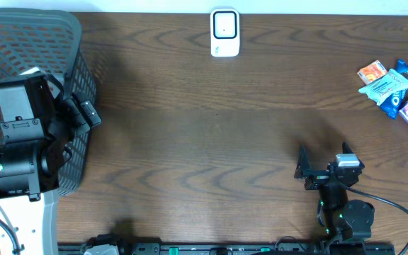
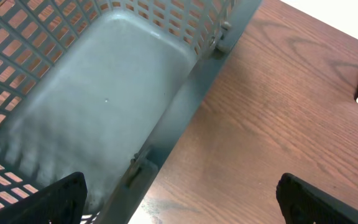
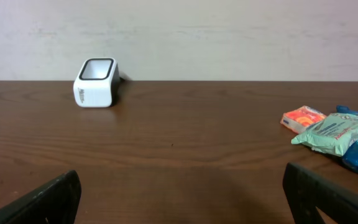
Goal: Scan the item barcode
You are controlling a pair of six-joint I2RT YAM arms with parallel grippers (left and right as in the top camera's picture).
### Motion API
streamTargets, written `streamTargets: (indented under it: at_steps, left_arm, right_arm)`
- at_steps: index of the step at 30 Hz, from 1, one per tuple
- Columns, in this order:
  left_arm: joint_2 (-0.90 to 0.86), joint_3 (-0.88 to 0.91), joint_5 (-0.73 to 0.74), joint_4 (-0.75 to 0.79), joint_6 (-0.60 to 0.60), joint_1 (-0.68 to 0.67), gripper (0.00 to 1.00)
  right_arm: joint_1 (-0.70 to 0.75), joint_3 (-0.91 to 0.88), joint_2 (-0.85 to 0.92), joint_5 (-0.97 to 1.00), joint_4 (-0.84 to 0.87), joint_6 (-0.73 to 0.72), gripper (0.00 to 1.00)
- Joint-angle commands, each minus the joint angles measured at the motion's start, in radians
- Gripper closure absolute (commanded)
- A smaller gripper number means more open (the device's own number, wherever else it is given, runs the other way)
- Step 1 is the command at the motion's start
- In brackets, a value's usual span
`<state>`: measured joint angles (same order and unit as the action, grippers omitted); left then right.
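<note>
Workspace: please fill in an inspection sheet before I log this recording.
Surface: dark wood table, bare in the middle.
Job's things: white scanner at the far edge; packets piled at the far right, untouched.
Clutter: grey basket at the left.
Grippers: left gripper open over the basket's edge, holding nothing; right gripper open, low over the table, facing the scanner, holding nothing.
Cables: black cable loops from the right arm's base.
Surroundings: pale wall behind the table.
</note>
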<state>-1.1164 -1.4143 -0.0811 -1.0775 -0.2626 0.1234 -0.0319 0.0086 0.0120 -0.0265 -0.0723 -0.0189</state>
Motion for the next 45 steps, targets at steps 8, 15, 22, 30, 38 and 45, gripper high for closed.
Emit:
streamTargets:
  at_steps: [8, 15, 22, 30, 38, 45]
  left_arm:
    - [0.089, 0.138, 0.01, 0.017, 0.007, -0.038, 0.02]
    - [0.364, 0.473, 0.077, 0.275, 0.129, -0.082, 0.02]
    - [0.729, 0.755, 0.142, 0.458, 0.188, -0.091, 0.02]
    - [0.885, 0.839, 0.142, 0.575, 0.246, -0.097, 0.02]
    - [0.898, 0.839, 0.133, 0.761, 0.296, -0.097, 0.02]
    - [0.898, 0.83, 0.136, 0.974, 0.293, -0.097, 0.02]
  right_arm:
    - [0.008, -0.003, -0.007, -0.001, -0.002, -0.018, 0.01]
    - [0.008, -0.003, -0.007, -0.001, -0.002, -0.018, 0.01]
    - [0.008, -0.003, -0.007, -0.001, -0.002, -0.018, 0.01]
    - [0.008, -0.003, -0.007, -0.001, -0.002, -0.018, 0.01]
    - [0.008, -0.003, -0.007, -0.001, -0.002, -0.018, 0.01]
    - [0.008, -0.003, -0.007, -0.001, -0.002, -0.018, 0.01]
